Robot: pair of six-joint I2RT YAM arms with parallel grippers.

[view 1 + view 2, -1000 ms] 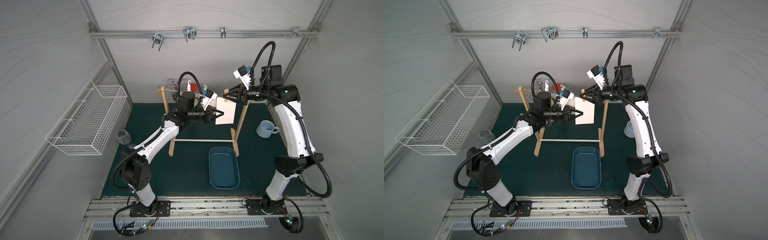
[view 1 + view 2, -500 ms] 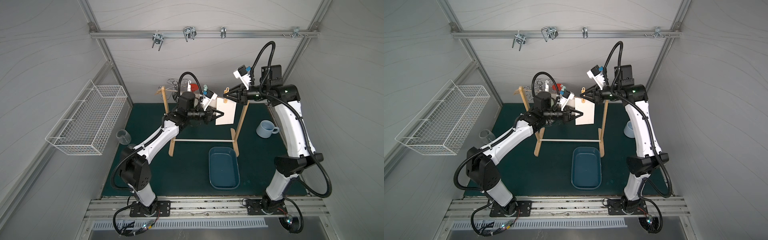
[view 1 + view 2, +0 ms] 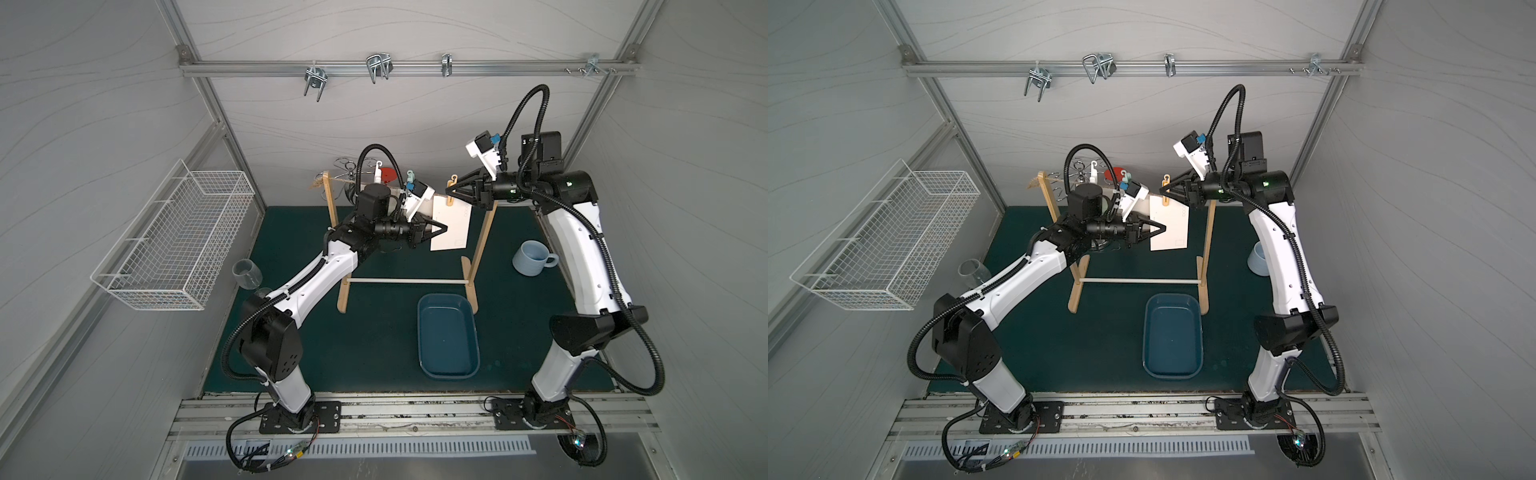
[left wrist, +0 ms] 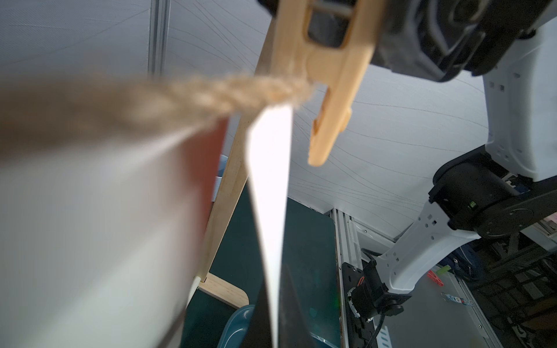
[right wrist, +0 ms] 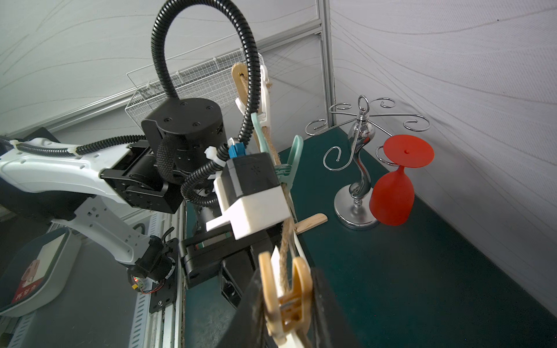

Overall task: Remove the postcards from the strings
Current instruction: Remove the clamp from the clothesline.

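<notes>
A white postcard (image 3: 451,224) (image 3: 1173,228) hangs under the tan string (image 5: 284,241) (image 4: 150,99), near the right wooden upright (image 3: 484,232). My left gripper (image 3: 440,230) (image 4: 275,301) is shut on the card's left edge; the card (image 4: 269,195) runs edge-on between the jaws. Above it, my right gripper (image 3: 451,192) (image 5: 286,301) is shut on the tan clothespeg (image 5: 284,289) (image 4: 331,90) that straddles the string over the card's top edge. A blurred white sheet (image 4: 90,241) hangs under the string close to the left wrist camera.
A teal peg (image 5: 289,168) and a white peg (image 5: 265,99) sit further along the string. A chrome rack (image 5: 358,180) holds a red glass (image 5: 394,192) behind the frame. A blue tray (image 3: 446,336), a pale mug (image 3: 534,257), a clear glass (image 3: 245,274) and a wire basket (image 3: 174,237) surround it.
My right gripper's jaws have stayed on the tan clothespeg. The left gripper has stayed on the postcard, and neither arm has visibly shifted.
</notes>
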